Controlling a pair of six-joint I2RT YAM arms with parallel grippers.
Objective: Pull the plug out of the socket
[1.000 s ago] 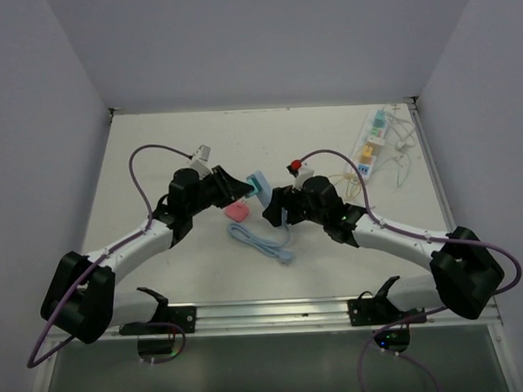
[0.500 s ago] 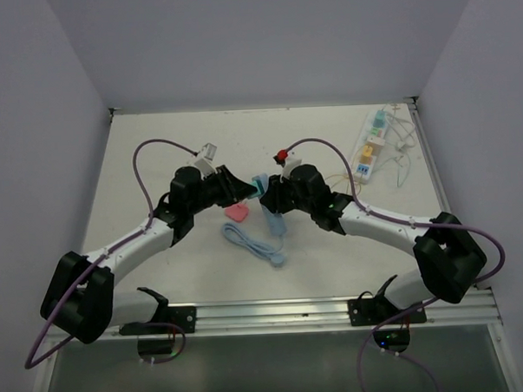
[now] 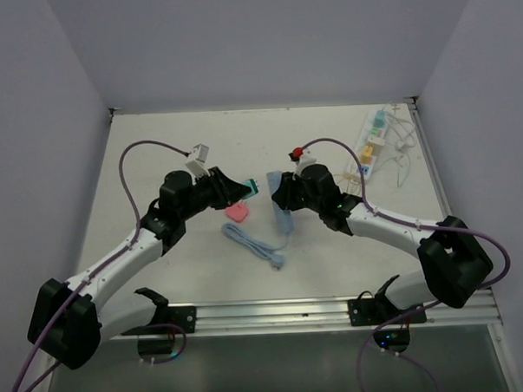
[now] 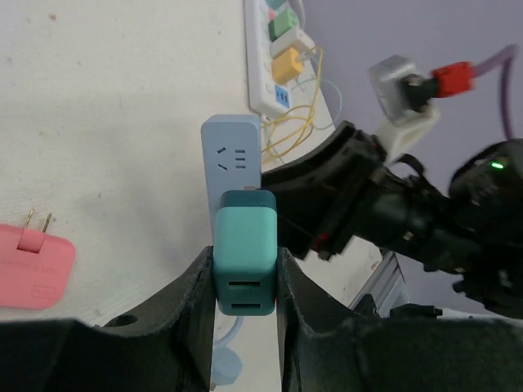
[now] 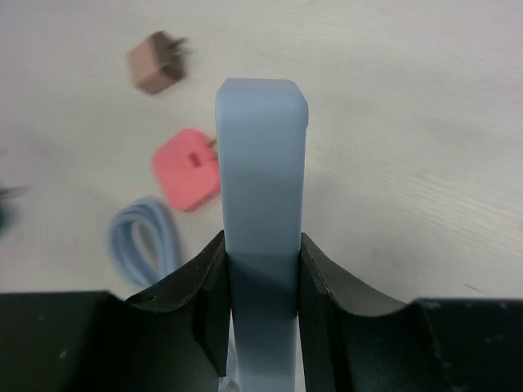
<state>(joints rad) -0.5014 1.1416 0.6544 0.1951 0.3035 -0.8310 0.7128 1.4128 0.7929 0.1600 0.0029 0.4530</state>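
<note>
My left gripper [image 4: 243, 260] is shut on a teal plug [image 4: 245, 253], pinched between both fingers. In the top view the teal plug [image 3: 251, 189] sits at the left gripper's [image 3: 242, 190] tip, a small gap away from the socket [image 3: 282, 214]. The socket is a light-blue power strip, standing tilted off the table. My right gripper [image 5: 261, 245] is shut on this socket [image 5: 261, 155], its end sticking out past the fingers. From the left wrist, the socket's outlet face [image 4: 231, 155] shows just behind the plug.
A pink plug [image 3: 237, 212] lies on the table between the arms, with a coiled light-blue cable [image 3: 255, 244] in front of it. A brown plug [image 5: 155, 72] lies farther off. A white power strip [image 3: 370, 143] with pastel plugs and thin wires sits at the back right.
The right gripper closed on the light-blue socket and turned it more upright. The left arm rose a little with the teal plug, and a gap opened between plug and socket.
</note>
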